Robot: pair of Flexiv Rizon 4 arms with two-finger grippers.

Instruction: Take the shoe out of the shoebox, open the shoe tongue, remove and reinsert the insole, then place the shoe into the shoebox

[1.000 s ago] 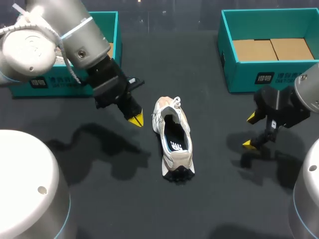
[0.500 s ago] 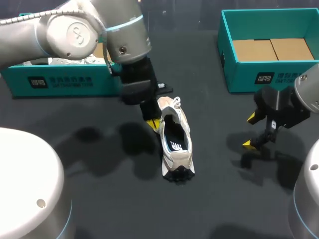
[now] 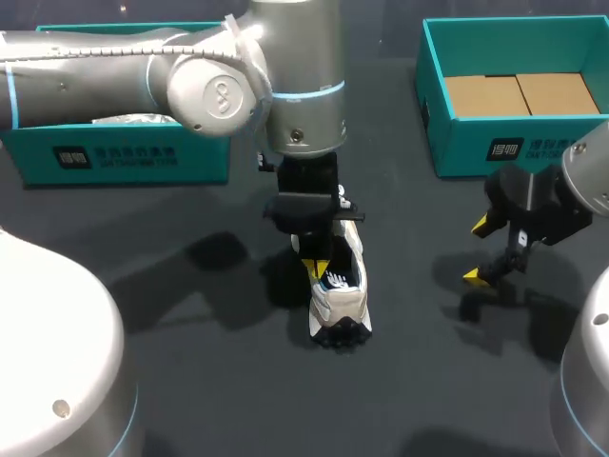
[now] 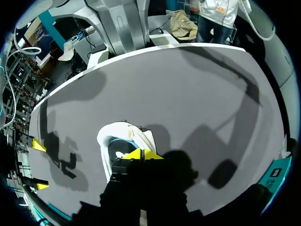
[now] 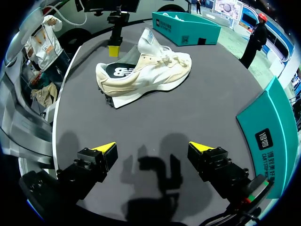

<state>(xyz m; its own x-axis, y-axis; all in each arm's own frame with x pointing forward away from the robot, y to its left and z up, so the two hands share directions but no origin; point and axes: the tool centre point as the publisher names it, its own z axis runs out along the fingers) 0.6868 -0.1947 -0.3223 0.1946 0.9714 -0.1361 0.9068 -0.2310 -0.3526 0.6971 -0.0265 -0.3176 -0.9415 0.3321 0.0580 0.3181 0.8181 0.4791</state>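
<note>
The left gripper point(image 4: 141, 154) is tilted downward over the shoe point(image 4: 136, 134). Its yellow tips are pressing together right at the shoe's opening, just above the dark insole point(image 3: 338, 278). Whether they are pinching anything there, I cannot tell. The left arm is reaching in across the middle of the surface point(image 3: 219, 381) to get there.

The shoe is sitting upright on its sole on the dark surface, outside both boxes and roughly between them.

Over on the other side, the right gripper point(image 5: 152, 148) is hovering low over bare surface, fingers spread wide and holding nothing. The shoe is lying well ahead of it.

Further out, the left shoebox point(image 3: 124, 157) is standing at the far left edge with something pale inside. The right shoebox point(image 3: 495, 143) is standing at the far right, showing a brown cardboard panel point(image 3: 519, 95) on its floor.
</note>
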